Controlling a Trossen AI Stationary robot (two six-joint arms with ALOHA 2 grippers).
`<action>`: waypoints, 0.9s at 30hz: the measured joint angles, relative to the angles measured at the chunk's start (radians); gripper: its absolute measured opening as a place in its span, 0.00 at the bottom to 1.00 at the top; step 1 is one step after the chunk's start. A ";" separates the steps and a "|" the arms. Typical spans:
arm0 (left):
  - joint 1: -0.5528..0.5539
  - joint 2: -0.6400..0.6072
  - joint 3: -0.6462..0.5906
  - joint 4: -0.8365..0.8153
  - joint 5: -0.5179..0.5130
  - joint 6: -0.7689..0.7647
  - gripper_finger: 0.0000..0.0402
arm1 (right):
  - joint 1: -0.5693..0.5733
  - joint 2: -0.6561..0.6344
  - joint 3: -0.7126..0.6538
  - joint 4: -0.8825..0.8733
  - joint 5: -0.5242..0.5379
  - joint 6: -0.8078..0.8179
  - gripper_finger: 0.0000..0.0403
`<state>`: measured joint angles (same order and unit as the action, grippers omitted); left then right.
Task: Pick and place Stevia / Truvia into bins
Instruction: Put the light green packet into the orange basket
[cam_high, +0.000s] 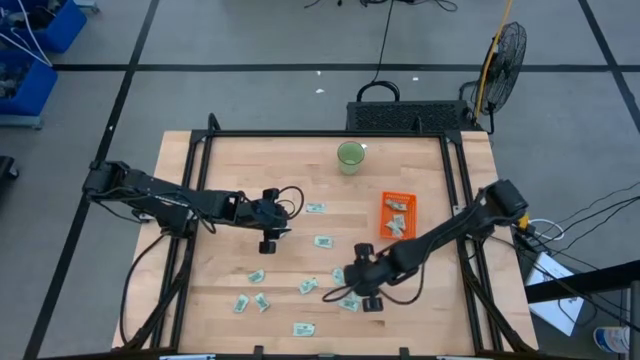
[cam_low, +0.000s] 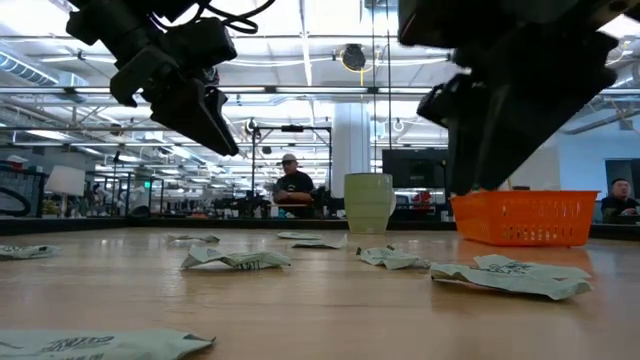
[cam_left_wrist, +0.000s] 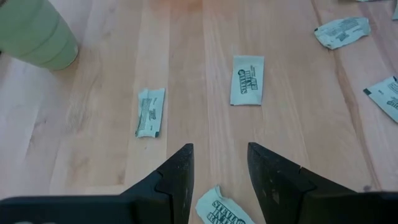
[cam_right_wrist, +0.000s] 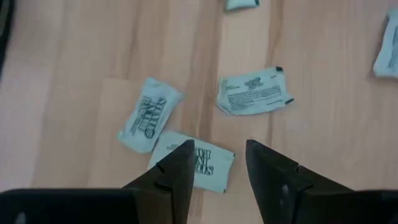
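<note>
The sachets (cam_high: 323, 241) are small flat paper packets, pale green and white, with dark print. Some are crumpled. They lie scattered on the wooden surface (cam_high: 220, 180), mostly in its near half. A few more sit inside the orange bin (cam_high: 398, 215), which stands on the right side of the surface, behind the right arm. A round green cup (cam_high: 351, 156) stands near the far edge.

The far left part of the surface is bare, with lots of room. A black frame runs along the edges.

The left tool (cam_left_wrist: 219, 167) hangs over the middle of the surface. Its fingers are apart and hold nothing. One sachet (cam_left_wrist: 221, 210) lies just below them.

The right tool (cam_right_wrist: 217, 163) is low over a little bunch of sachets near the front edge. Its fingers are apart, with one sachet (cam_right_wrist: 198, 163) lying between them on the wood.

The print on the packets is too small to read.
</note>
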<state>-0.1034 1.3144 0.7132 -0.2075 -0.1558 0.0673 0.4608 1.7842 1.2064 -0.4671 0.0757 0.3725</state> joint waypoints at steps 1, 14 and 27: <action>0.000 0.000 0.000 -0.001 0.000 0.000 0.39 | 0.001 0.012 0.006 -0.002 0.000 0.020 0.34; 0.000 0.000 0.000 -0.004 0.000 0.009 0.39 | 0.006 0.032 -0.032 0.001 -0.002 0.233 0.34; 0.000 0.000 0.000 0.003 -0.001 0.050 0.39 | -0.001 0.031 -0.126 0.080 -0.001 0.244 0.34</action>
<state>-0.1032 1.3144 0.7132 -0.2043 -0.1570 0.1176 0.4595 1.8149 1.0801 -0.3874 0.0750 0.6163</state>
